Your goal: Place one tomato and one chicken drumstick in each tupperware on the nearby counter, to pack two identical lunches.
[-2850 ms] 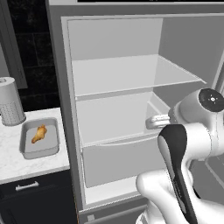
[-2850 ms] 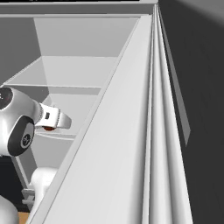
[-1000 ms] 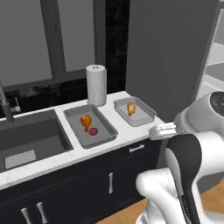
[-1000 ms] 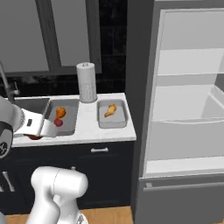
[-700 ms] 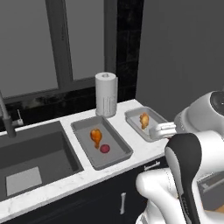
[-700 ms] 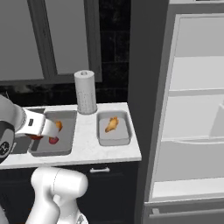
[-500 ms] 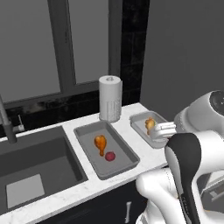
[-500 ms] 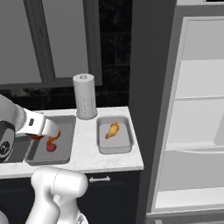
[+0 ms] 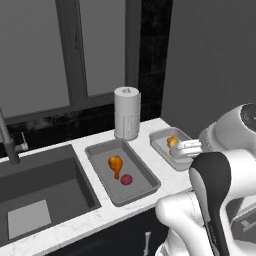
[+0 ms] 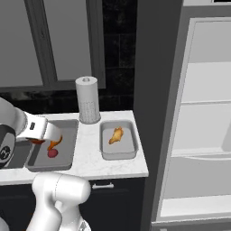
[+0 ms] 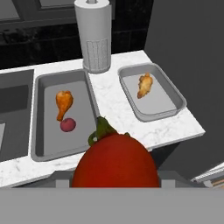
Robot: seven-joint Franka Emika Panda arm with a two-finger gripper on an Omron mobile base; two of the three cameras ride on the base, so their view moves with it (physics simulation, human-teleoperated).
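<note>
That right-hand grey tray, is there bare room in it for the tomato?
Yes: the right-hand shallow grey tray holds just a chicken drumstick toward its back, with bare floor in front. The left grey tray is fuller, holding an orange drumstick and a small red tomato.

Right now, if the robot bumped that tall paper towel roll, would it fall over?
Probably. The paper towel roll stands upright, tall on a narrow base, so a high push could tip it. Being round, it might then roll across the counter.

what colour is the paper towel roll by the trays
Light grey-white, clearest in the hand view: paper towel roll.
</note>
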